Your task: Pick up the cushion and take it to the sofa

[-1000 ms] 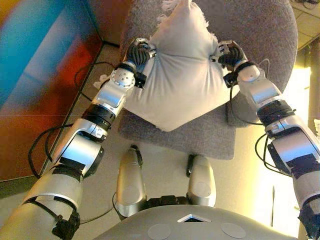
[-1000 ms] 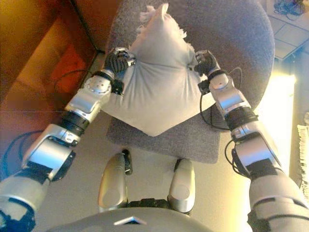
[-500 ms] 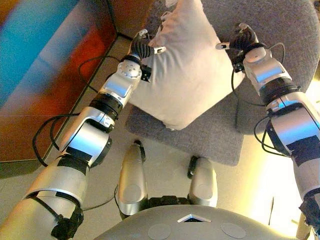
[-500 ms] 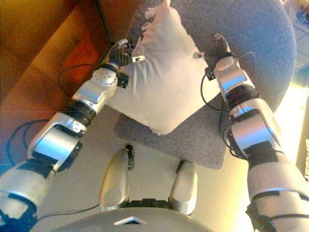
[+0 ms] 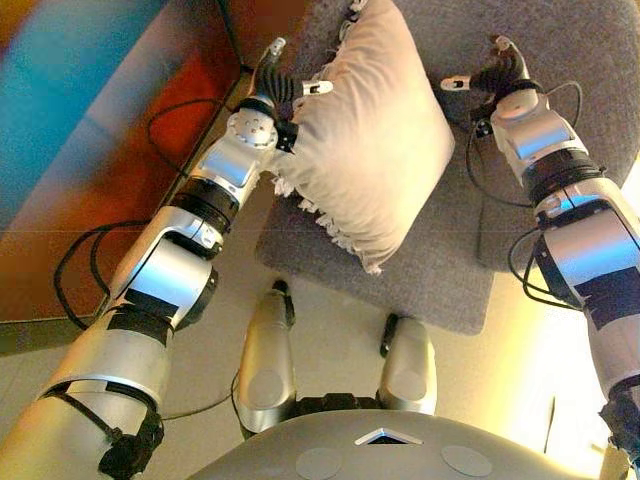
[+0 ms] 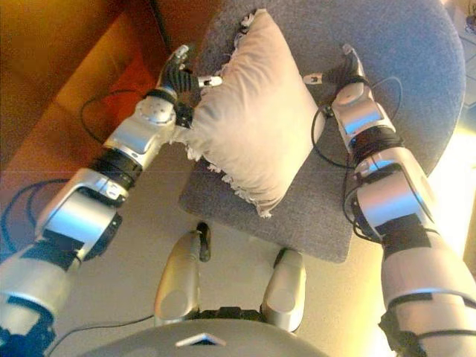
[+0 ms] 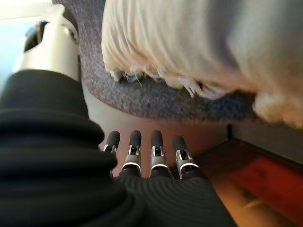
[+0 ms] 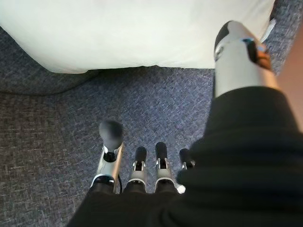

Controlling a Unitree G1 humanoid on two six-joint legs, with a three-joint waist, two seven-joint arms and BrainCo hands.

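The cushion [image 5: 370, 140], pale cream with a fringed edge, is lying on the grey sofa [image 5: 560, 60] seat, tilted so that one fringed corner is pointing back toward the robot and the opposite corner is reaching up toward the backrest. Nothing is gripping it. The left hand [image 5: 272, 82] is sitting just beside the cushion's left edge, fingers extended and uncurled, its thumb pointing at the fabric; whether that thumb is actually touching the cloth is hard to tell. In the left wrist view those fingers [image 7: 134, 144] are stretching out straight in a row with the cushion's fringe [image 7: 156, 80] hanging beyond them, clear of any grasp. Over on the other side, the right hand [image 5: 497, 72] is hovering apart from the cushion's right edge, over bare sofa fabric. The right wrist view is showing its fingers [image 8: 112, 137] straight and relaxed, holding nothing, the grey upholstery spreading under them. To the left, a reddish-brown wall panel [image 5: 100, 180] is running alongside the pale floor [image 5: 330, 320].
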